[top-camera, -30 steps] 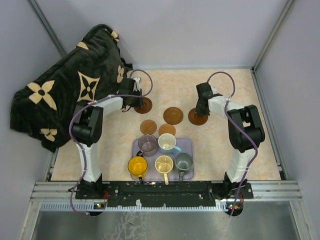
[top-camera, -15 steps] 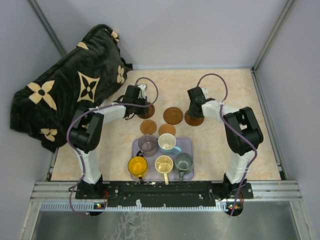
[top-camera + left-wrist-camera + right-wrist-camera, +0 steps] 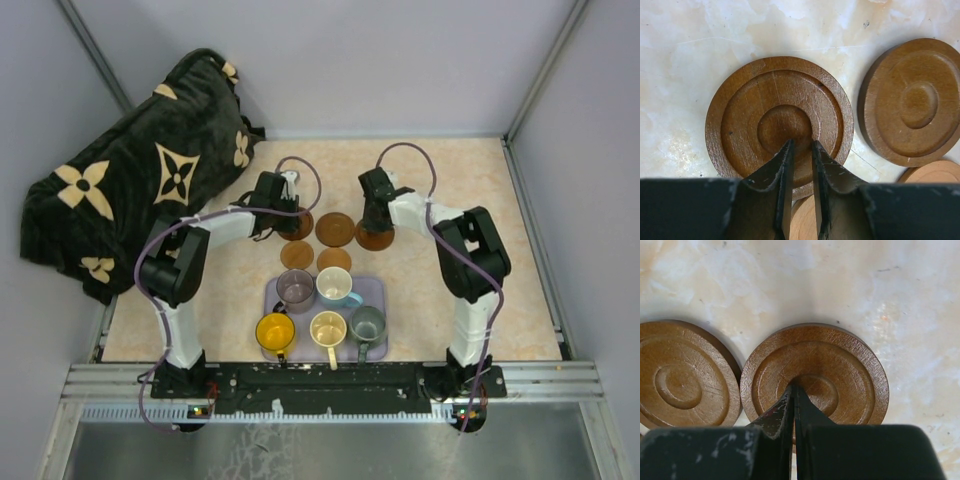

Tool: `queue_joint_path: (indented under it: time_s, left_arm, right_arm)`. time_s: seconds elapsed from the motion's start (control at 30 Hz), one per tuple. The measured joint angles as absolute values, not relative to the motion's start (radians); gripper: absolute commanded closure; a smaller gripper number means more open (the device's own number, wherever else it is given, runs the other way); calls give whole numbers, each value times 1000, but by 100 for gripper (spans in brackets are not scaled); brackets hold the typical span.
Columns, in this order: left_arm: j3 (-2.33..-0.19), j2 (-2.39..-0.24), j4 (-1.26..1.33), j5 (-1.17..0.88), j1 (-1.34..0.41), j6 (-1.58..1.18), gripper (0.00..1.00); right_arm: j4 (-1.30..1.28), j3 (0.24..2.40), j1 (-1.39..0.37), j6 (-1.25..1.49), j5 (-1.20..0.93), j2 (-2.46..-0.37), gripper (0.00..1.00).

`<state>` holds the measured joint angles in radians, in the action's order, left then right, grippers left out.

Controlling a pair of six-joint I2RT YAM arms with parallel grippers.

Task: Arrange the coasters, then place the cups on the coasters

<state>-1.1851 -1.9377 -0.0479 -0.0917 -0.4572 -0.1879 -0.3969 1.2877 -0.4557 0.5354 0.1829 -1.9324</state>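
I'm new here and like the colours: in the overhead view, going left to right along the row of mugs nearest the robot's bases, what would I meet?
yellow mug → cream mug → grey-green mug

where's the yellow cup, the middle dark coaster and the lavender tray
yellow cup (image 3: 275, 331), top external view, its inside bottom
middle dark coaster (image 3: 335, 229), top external view, the disc's centre
lavender tray (image 3: 377, 289), top external view, bare far right corner

Top view: high above near edge, looking down on whole bench. Wrist views: straight down, very close, probably sharing middle coaster.
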Motion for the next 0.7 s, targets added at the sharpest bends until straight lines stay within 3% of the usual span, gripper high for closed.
queue_joint_path:
  time_s: [0.7]
  left_arm:
    - [-1280, -2004, -89, -161, -388, -224, 73]
  right_arm:
    - [-550, 1596, -463, 480, 172, -2125, 100]
